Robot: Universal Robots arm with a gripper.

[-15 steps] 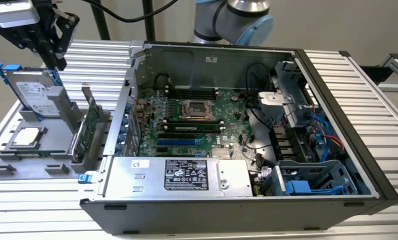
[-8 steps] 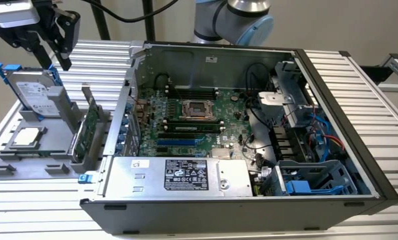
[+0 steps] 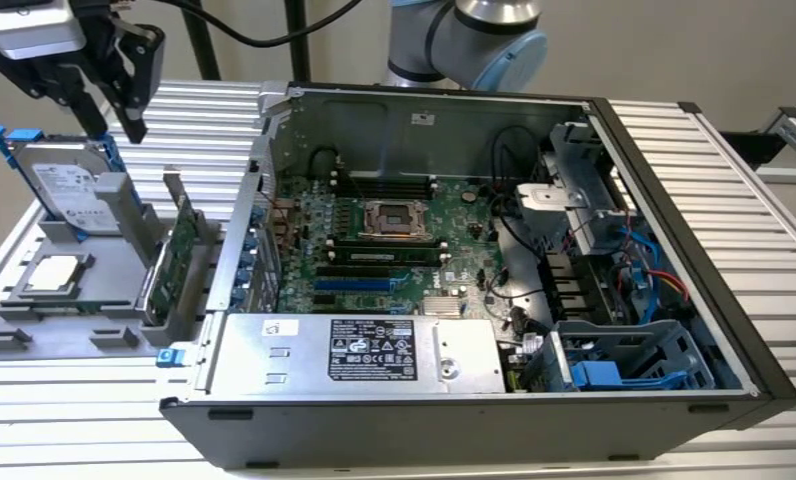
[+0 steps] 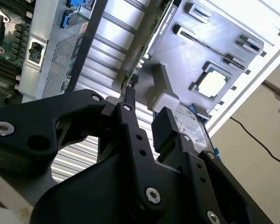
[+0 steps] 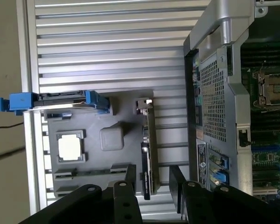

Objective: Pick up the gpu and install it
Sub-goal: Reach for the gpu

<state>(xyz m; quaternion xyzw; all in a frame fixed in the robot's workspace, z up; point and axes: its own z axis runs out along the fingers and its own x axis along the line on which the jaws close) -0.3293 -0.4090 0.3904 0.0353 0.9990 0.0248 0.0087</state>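
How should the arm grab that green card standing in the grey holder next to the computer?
Probably by its free top edge, coming straight down from above. The gpu stands on edge in the grey holder, lower edge seated, so a finger could go on each flat face. The open end effector hovers above the holder.

On the slatted metal table (image 3: 78, 430), the grey plastic parts tray (image 3: 51, 340) lies at the exterior view's left of the open black computer case (image 3: 371, 440). The thin green-board gpu (image 3: 174, 270) stands on edge in the tray's case-side slot.

No legible text; apparently just tiny print on the power supply label (image 3: 371, 349).
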